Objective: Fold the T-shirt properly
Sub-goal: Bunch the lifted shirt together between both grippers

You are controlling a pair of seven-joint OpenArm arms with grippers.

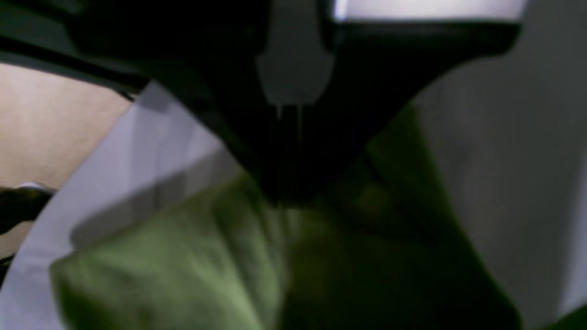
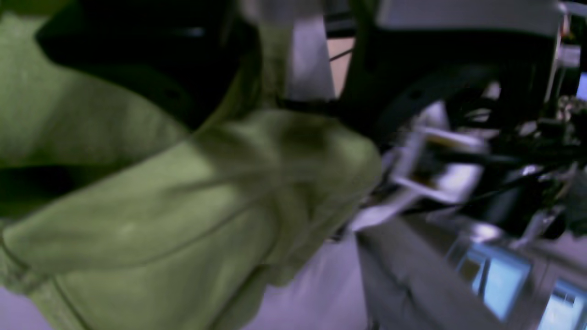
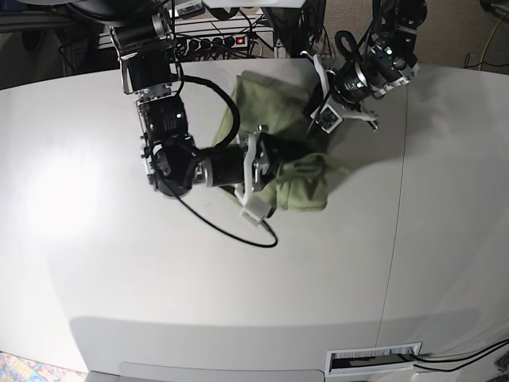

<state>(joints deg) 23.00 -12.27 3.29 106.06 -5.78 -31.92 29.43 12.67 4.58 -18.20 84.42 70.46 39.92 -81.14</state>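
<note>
The olive-green T-shirt (image 3: 256, 94) lies bunched up at the back middle of the white table (image 3: 95, 263), with a thick lump toward the front (image 3: 306, 191). My left gripper (image 3: 321, 119) comes in from the back right and is shut on a fold of the T-shirt (image 1: 174, 266); its dark fingers (image 1: 257, 151) meet at the gripper tip (image 1: 286, 199). My right gripper (image 3: 270, 161) reaches in from the left. In the right wrist view a wad of the T-shirt (image 2: 183, 206) lies at the right gripper (image 2: 275, 121), its jaws still part open. No collar tag shows.
A black cable (image 3: 238, 231) loops over the table in front of the right arm. A power strip and wires (image 3: 231, 40) sit behind the table's back edge. A seam (image 3: 395, 223) runs down the table's right side. A vent slot (image 3: 374, 360) lies at the front edge.
</note>
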